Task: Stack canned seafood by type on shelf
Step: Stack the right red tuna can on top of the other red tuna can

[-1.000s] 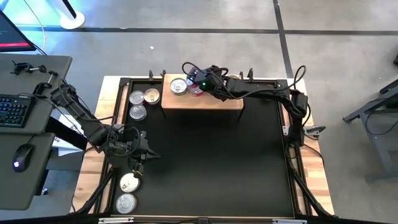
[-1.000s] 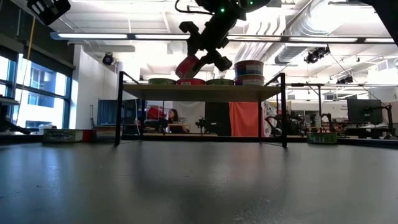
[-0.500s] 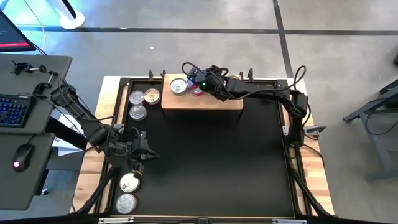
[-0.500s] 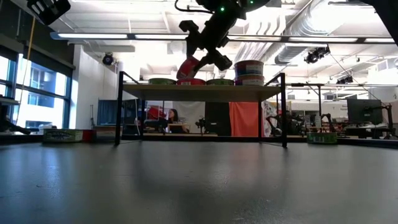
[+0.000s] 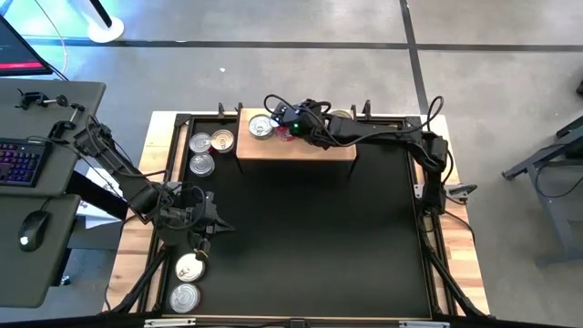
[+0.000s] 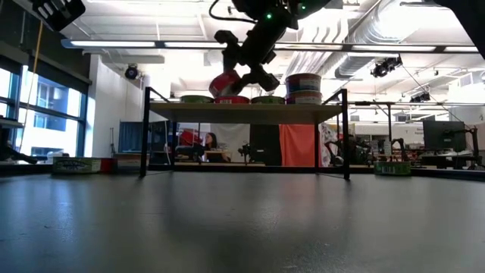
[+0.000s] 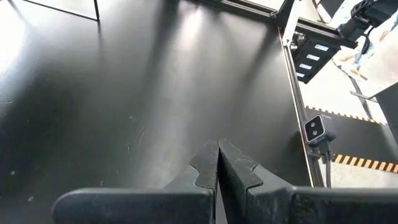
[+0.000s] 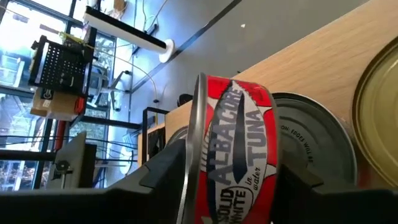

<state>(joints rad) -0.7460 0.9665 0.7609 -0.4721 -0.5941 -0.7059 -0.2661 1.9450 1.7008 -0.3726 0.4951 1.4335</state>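
The wooden shelf [image 5: 310, 148] stands at the mat's far edge; the low view shows its board [image 6: 246, 113] on black legs. My right gripper [image 6: 244, 70] hovers over it, shut on a red-labelled tuna tin [image 8: 235, 146]. The tin is tipped up over another red tin [image 6: 233, 99] that rests flat on the shelf. More tins sit on the board: a silver lid [image 5: 261, 128], a gold lid [image 8: 379, 106] and a stack [image 6: 303, 87]. My left gripper [image 7: 217, 158] is shut with nothing in it, low over the mat at the left [image 5: 214, 224]. My right gripper pinches the red tuna tin between its two fingers, one finger [image 8: 163, 171] on the lid face and the other [image 8: 300, 182] on the opposite flat face. The fingers slant down from the table's right. The tin stands tilted on edge, its lower rim [image 6: 226, 95] just over the shelved tin; whether they touch I cannot tell.
Three tins [image 5: 202, 164] lie on the black mat left of the shelf, and two more [image 5: 187, 281] near the front left corner. A desk with a keyboard and mouse [image 5: 32, 228] stands off the table's left.
My right gripper has edged slightly toward the table's left with the red tin, which stays tilted over the shelf.
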